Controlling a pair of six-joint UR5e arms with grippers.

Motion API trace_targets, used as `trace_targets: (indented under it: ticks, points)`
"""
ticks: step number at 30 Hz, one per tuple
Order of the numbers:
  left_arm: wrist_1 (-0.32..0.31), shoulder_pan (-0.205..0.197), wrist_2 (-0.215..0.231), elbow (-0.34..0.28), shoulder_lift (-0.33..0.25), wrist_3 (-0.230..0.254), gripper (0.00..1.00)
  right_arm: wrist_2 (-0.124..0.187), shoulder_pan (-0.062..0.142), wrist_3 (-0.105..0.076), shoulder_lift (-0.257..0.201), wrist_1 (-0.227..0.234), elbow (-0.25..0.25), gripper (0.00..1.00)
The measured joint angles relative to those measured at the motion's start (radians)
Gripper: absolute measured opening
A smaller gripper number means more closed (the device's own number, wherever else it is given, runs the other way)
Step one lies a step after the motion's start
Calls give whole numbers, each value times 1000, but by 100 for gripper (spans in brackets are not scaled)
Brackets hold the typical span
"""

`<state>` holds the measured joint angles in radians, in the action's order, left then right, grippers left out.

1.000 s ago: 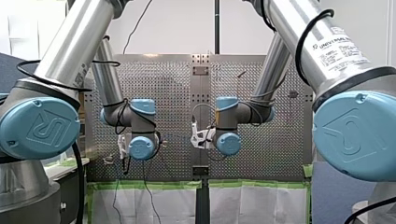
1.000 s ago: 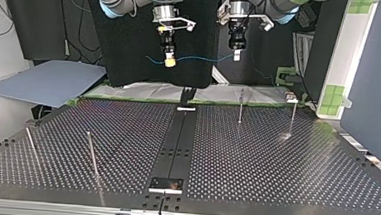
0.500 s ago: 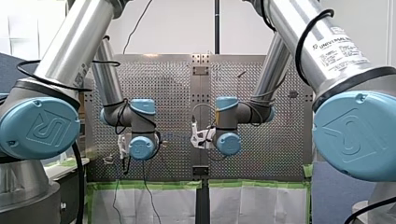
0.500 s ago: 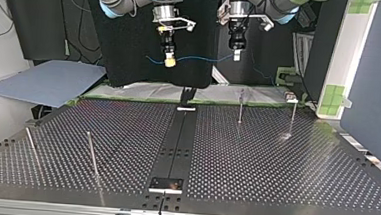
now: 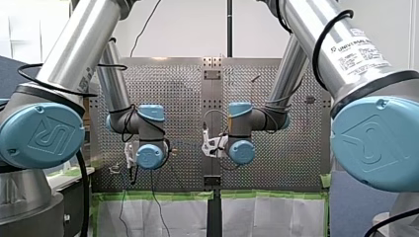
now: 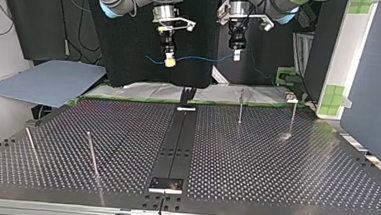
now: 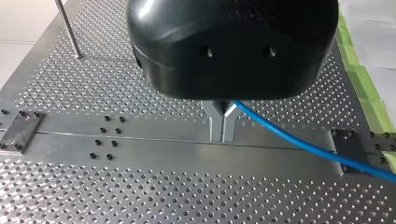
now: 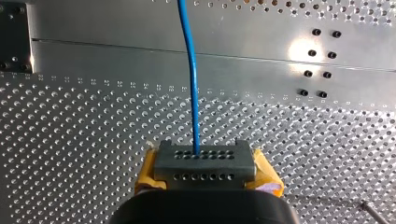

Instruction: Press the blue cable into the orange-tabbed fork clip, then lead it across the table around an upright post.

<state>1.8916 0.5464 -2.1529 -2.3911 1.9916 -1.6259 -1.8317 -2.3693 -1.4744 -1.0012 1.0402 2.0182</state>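
Top view: my left jaws and my right jaws each grip the blue cable above the desk. Clipping it and routing it round a post both look not yet done.

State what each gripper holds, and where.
Both hold the blue cable: my right gripper and my left gripper pinch it at separate places, a stretch spanning between them.
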Motion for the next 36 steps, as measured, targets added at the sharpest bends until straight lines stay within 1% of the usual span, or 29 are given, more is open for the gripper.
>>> trace_targets:
  ticks: [27, 36]
  points:
    - [1, -1, 0, -1, 1, 0, 0, 0, 0, 0, 0, 0, 0, 0]
    - [10, -4, 1, -3, 58, 0, 0, 0, 0, 1, 0, 0, 0, 0]
